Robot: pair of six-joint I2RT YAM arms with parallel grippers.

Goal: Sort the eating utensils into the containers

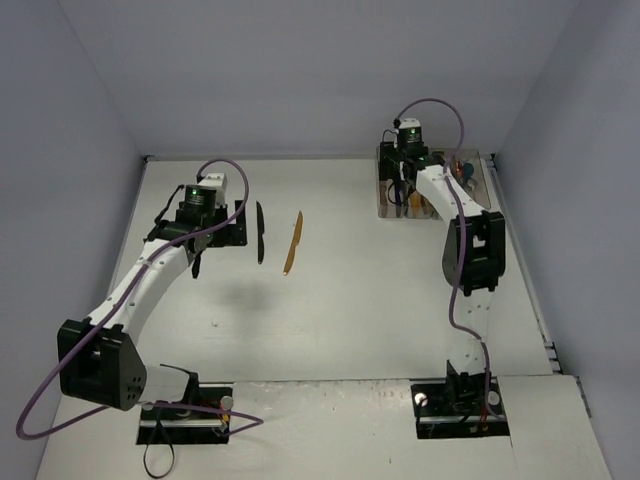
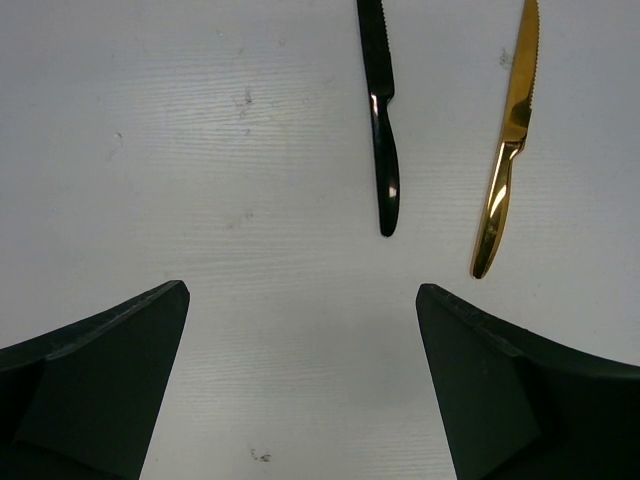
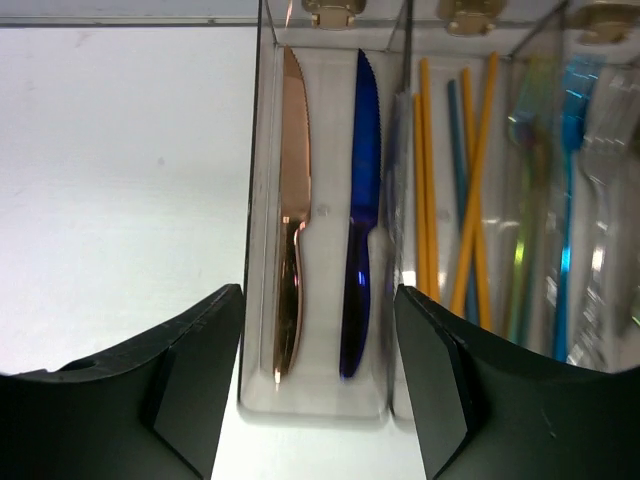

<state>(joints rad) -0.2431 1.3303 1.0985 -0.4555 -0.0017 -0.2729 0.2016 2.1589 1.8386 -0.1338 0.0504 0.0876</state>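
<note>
Black fingers of the left gripper (image 2: 302, 290) stand spread wide above the white table (image 2: 150, 150), gripping nothing. Just ahead of them two knives lie side by side but apart, handles toward the gripper: one black knife (image 2: 382, 140) and, to its right, one gold knife (image 2: 508, 150) with a serrated edge.

Farther back, by the table's far right corner, the right gripper (image 3: 320, 295) hangs over the clear plastic containers (image 3: 262, 150), its jaws parted and holding nothing. In the leftmost compartment seen from its wrist camera, two more knives lie flat with blades pointing away: one copper knife (image 3: 290, 220) and one blue knife (image 3: 362, 200), parallel and not touching. The next compartment holds chopsticks (image 3: 428, 170), at least four of them orange-tan and some crossing, along with one teal stick (image 3: 455, 140). Beyond that, blurred by the plastic walls, are forks (image 3: 572, 200). An iridescent one, a blue one and a silver one can be made out, but their exact number cannot be told.
</note>
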